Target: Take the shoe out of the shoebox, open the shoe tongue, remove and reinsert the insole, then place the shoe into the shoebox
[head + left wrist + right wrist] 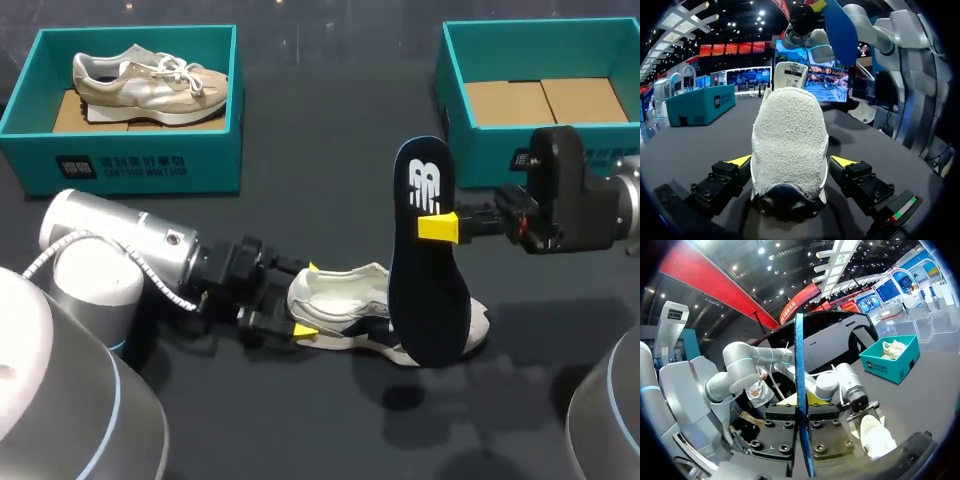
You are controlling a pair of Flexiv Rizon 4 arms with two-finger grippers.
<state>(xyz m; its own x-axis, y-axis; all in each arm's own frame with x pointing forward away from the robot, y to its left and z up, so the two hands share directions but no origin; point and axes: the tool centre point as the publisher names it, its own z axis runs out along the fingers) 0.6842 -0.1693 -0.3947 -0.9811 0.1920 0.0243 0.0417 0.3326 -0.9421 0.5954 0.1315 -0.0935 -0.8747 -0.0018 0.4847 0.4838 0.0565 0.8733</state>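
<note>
A white and navy shoe (360,318) lies on its sole on the dark table, toe to the right. My left gripper (307,300) stands open around its heel (790,140), a yellow tip on either side with a small gap to each. High above the shoe's front my right gripper (440,228) is shut on a dark blue insole (428,270), holding it upright by its edge. In the right wrist view the insole (800,390) shows edge-on between the fingers, with the shoe (876,436) beyond it. The insole (840,30) hangs high ahead of the left gripper (791,161).
A teal shoebox (130,165) at the back left holds a second, beige shoe (150,82). Another teal shoebox (470,145) at the back right shows only its cardboard floor, just behind my right arm.
</note>
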